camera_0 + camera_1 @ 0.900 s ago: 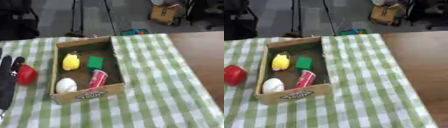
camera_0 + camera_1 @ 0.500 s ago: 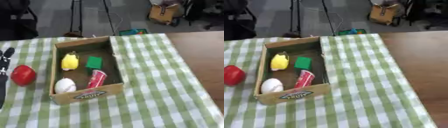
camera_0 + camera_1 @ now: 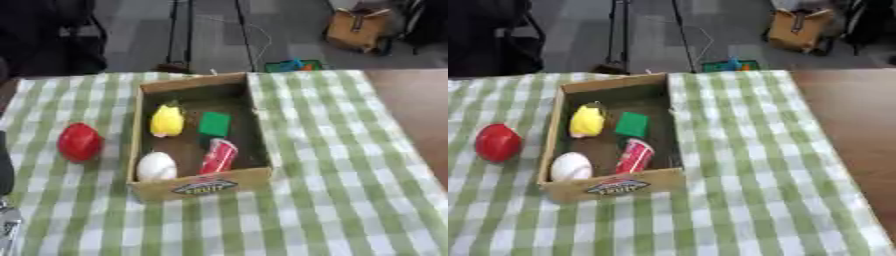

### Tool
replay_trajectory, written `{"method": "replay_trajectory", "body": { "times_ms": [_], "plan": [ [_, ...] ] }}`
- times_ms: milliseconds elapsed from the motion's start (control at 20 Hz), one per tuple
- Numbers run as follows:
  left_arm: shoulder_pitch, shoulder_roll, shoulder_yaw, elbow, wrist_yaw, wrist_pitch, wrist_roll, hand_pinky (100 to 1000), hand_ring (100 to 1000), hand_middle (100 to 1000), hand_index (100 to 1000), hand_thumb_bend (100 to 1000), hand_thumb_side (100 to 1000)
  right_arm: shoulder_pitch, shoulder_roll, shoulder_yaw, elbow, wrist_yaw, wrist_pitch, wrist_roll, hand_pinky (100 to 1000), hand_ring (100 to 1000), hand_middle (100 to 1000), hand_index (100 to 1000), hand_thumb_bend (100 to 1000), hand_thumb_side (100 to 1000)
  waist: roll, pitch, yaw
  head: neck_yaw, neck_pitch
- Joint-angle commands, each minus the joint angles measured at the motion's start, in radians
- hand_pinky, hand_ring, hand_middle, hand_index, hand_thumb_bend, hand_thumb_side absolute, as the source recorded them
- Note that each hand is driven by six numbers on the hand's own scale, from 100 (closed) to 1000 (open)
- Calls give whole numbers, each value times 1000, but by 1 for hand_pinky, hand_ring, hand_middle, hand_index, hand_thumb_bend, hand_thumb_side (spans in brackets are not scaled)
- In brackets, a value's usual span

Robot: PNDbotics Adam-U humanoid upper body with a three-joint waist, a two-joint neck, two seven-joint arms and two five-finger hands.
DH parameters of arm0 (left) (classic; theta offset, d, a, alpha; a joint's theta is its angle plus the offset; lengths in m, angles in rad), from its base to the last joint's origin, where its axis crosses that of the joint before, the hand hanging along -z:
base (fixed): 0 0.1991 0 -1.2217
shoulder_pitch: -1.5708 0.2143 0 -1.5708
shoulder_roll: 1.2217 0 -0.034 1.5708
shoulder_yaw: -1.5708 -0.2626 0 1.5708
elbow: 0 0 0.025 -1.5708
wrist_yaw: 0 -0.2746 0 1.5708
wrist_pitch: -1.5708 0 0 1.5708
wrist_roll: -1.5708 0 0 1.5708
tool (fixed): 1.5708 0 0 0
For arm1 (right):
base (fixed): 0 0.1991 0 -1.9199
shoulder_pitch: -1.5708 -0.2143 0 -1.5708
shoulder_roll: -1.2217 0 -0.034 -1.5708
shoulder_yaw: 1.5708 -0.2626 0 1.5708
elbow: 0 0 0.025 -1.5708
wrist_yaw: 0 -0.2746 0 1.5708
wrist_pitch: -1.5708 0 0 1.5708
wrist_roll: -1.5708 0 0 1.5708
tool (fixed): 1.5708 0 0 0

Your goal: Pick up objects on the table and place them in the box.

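Note:
An open cardboard box (image 3: pixel 260 120) stands on the green-checked cloth. Inside it lie a yellow rounded object (image 3: pixel 167 120), a green block (image 3: pixel 214 124), a white ball (image 3: pixel 157 166) and a red-and-white cup (image 3: pixel 219 156). Left of the box, a red rounded object (image 3: pixel 80 142) rests alone on the cloth, touched by nothing. Only a dark sliver of my left hand (image 3: pixel 4 167) shows at the left edge of the left eye view, clear of the red object. My right hand shows in neither view.
The checked cloth (image 3: pixel 745 190) covers most of the table; bare brown tabletop (image 3: pixel 850 115) lies to the right. Beyond the far edge are tripod legs, a brown bag (image 3: pixel 798 30) and dark equipment on the floor.
My left hand, which stood with straight fingers beside the red object, has drawn back to the left edge. The red object stays on the cloth. The view has shifted slightly.

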Motion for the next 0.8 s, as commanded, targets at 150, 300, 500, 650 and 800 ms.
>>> {"method": "replay_trajectory", "body": {
  "times_ms": [150,300,500,650,800],
  "plan": [
    [-9,24,-30,-20,-234,-7,95,983,888,840,858,100,862,-8,-16,-4,-24,4,3,2,628,659,519,641,100,343,-1,-24,-4,27,-10],
    [-11,26,-44,-20,-298,-11,98,1000,908,867,891,100,863,-8,-16,-3,-24,5,3,2,629,659,519,641,100,343,-1,-23,-6,21,-12],
    [-11,28,-51,-20,-371,-28,51,1000,971,922,962,100,869,-7,-16,-4,-24,7,4,2,629,661,520,642,100,345,-1,-20,-8,11,-18],
    [-11,27,-47,-20,-437,-44,23,1000,994,943,981,100,868,-7,-15,-4,-24,8,5,3,629,662,520,642,100,345,0,-19,-8,8,-21],
    [-11,25,-43,-20,-489,-55,27,1000,1000,955,989,100,866,-7,-15,-5,-24,8,5,3,630,662,520,642,100,345,0,-18,-8,4,-25]
  ]
}}
